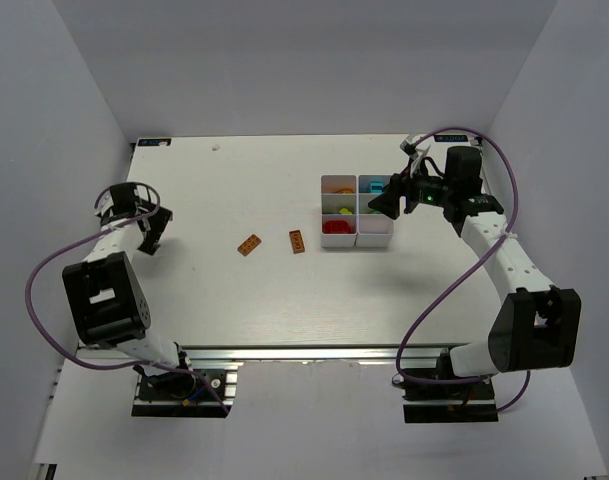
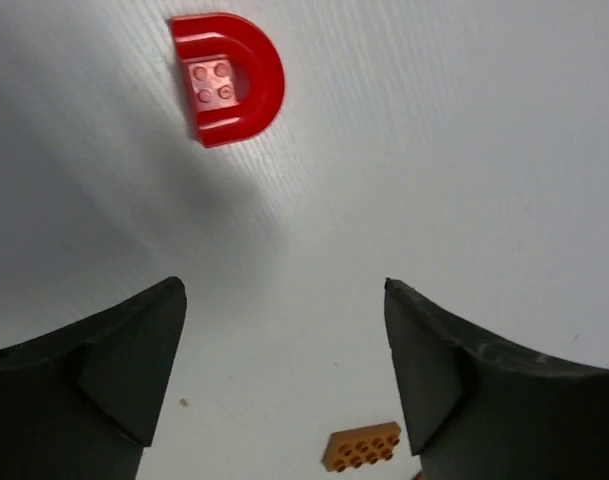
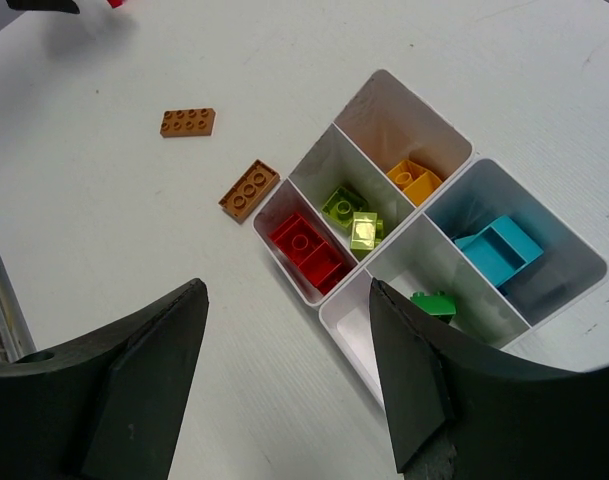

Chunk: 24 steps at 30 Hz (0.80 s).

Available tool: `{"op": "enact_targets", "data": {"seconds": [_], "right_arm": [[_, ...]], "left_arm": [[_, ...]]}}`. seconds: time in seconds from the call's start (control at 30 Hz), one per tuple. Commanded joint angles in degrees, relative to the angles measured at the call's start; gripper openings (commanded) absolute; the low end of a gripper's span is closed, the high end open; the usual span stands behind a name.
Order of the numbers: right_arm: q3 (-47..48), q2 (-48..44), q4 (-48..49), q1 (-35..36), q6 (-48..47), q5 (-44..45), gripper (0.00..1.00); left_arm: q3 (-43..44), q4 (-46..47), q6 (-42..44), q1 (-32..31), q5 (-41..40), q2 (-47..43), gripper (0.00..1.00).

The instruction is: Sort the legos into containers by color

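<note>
The white six-compartment tray (image 1: 374, 241) stands right of the table's middle. In the right wrist view the tray (image 3: 409, 115) holds a red brick (image 3: 309, 250), lime-green bricks (image 3: 349, 215), a yellow piece (image 3: 414, 180), a teal piece (image 3: 499, 250) and a green brick (image 3: 434, 303). Two brown bricks (image 1: 249, 245) (image 1: 298, 241) lie on the table left of the tray. My right gripper (image 1: 386, 205) (image 3: 286, 290) is open and empty above the tray's right side. My left gripper (image 1: 150, 238) (image 2: 284, 300) is open and empty at the far left, over a red arch piece (image 2: 227, 78).
A small pinkish-red studded brick (image 2: 212, 83) sits inside the red arch. One brown brick (image 2: 362, 447) shows low in the left wrist view. White walls enclose the table on three sides. The arm cables loop beside each base.
</note>
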Motion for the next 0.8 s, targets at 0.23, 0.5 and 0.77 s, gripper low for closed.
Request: {"op": "enact_targets", "data": {"seconds": [0.23, 0.5, 0.77], "right_arm": [[-0.8, -2.2, 2.0, 0.2, 0.2, -1.0, 0.71], [-0.8, -2.1, 1.4, 0.2, -1.2, -0.6, 0.71], [-0.7, -1.0, 2.5, 0.2, -0.2, -0.4, 0.71]], "left_arm": [[13.8, -12.5, 9.3, 0.3, -16.8, 9.9, 0.98], [24.7, -16.1, 10.3, 0.8, -16.8, 21.5, 0.97], [32.5, -21.7, 12.2, 0.9, -15.7, 28.1, 0.93]]}}
